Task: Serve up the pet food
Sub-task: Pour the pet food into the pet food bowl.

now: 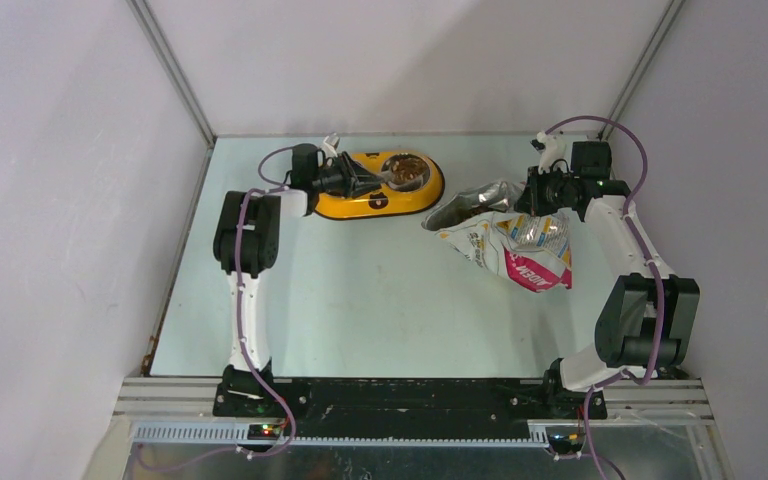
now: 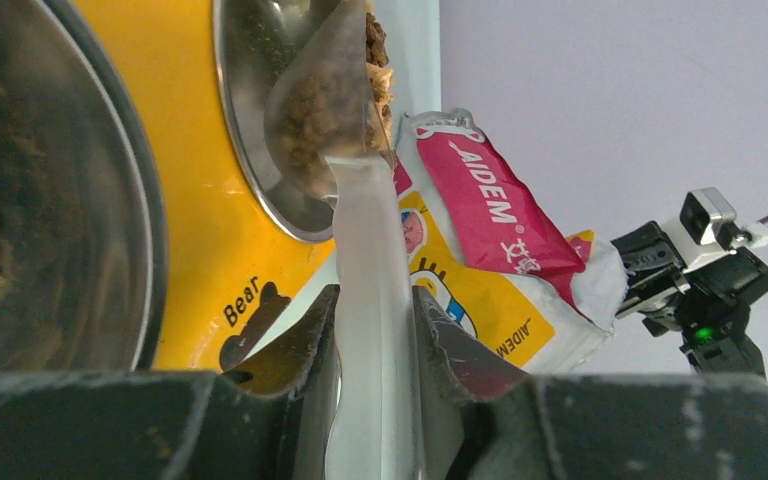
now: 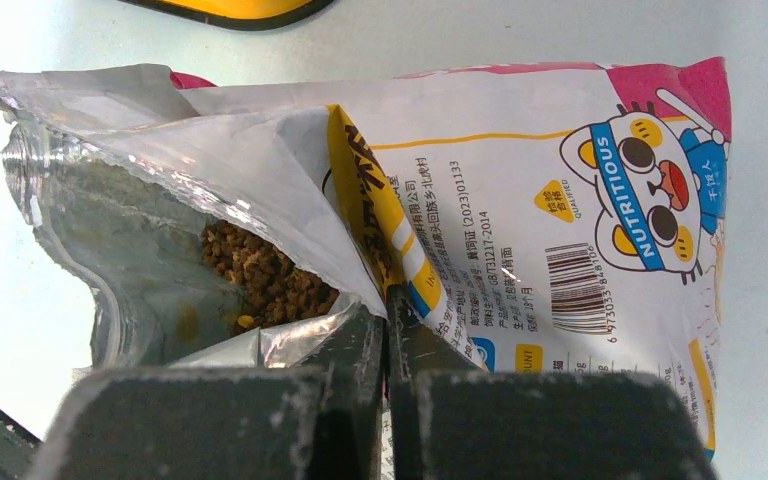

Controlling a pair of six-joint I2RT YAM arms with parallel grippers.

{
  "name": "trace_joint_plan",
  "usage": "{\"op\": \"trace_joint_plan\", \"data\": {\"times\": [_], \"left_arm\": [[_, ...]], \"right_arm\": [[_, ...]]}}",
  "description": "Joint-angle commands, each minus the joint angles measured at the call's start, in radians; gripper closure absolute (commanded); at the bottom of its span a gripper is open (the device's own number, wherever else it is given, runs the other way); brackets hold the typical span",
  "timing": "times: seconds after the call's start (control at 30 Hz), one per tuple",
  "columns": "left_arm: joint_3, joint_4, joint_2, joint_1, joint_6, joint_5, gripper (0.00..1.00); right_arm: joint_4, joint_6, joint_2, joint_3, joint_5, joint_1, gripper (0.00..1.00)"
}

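Pet food (image 2: 315,105) in scoop (image 2: 365,230) — beyond left claw (image 2: 372,310)

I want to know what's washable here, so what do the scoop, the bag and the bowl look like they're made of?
Scoop: clear plastic, probably; kibble shows through it. Bag: printed foil, likely; crinkly, silvery inside. Bowl: glossy yellow plastic, seemingly, with shiny steel-looking cups.

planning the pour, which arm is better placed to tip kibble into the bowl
Left. The left tool grips the clear scoop, loaded with kibble, over a steel cup. The right tool is pinching the bag's rim.
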Motion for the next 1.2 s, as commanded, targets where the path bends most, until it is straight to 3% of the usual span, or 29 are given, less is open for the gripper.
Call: {"op": "trace_joint_plan", "data": {"times": [0.0,1.17], "left_arm": [[0.053,-0.039,-0.003,0.007,0.070,-0.016,1.00],[0.232,-0.518,-0.048,0.002,0.404,-0.178,1.00]], "right_arm": [[-0.056,-0.023,0.017,0.013,0.118,-0.036,1.00],[-0.060,-0.028,0.009,0.013,0.117,-0.036,1.00]]}}
